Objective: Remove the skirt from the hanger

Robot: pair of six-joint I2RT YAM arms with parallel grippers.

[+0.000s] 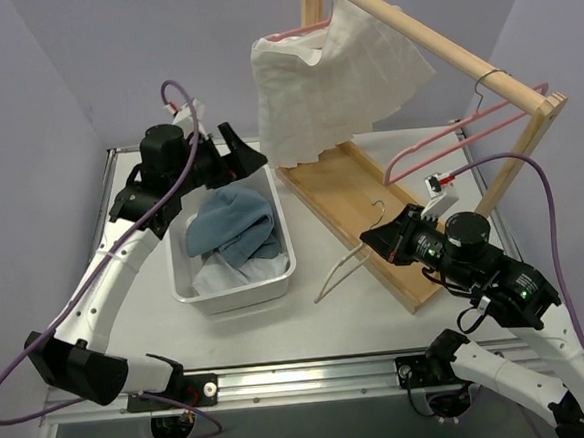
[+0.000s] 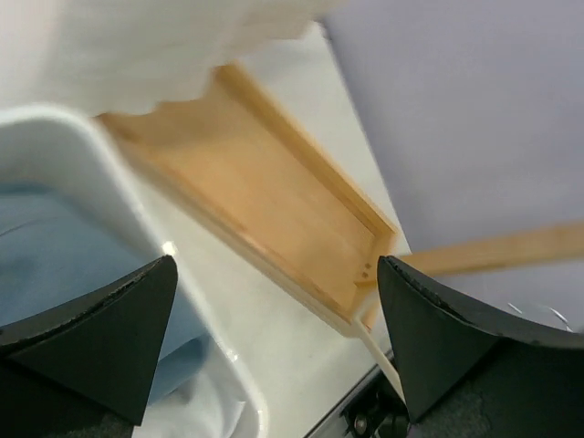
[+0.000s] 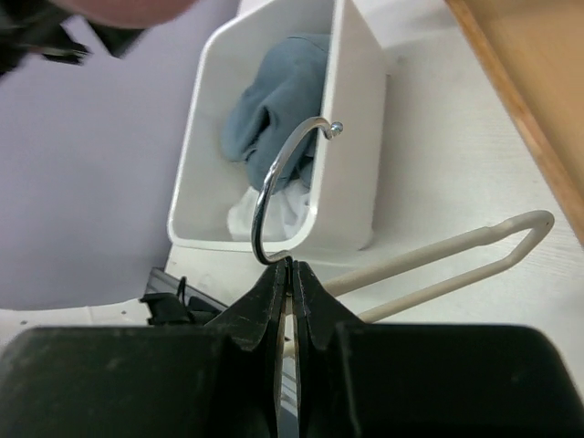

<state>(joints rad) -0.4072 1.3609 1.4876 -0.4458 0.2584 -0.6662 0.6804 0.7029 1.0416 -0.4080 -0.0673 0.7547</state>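
White table (image 1: 329, 322), entry: blue garment (image 1: 235, 228), likely the skirt, in bin (image 1: 286, 229) near wide-open left hand (image 2: 276, 274); right hand (image 3: 290, 274) clamped on bare hanger (image 3: 429, 260); removal apparently done, hanger needs setting down.

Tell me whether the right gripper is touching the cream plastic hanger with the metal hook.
Touching. The right wrist view shows the right gripper clamped shut on the neck of the cream plastic hanger.
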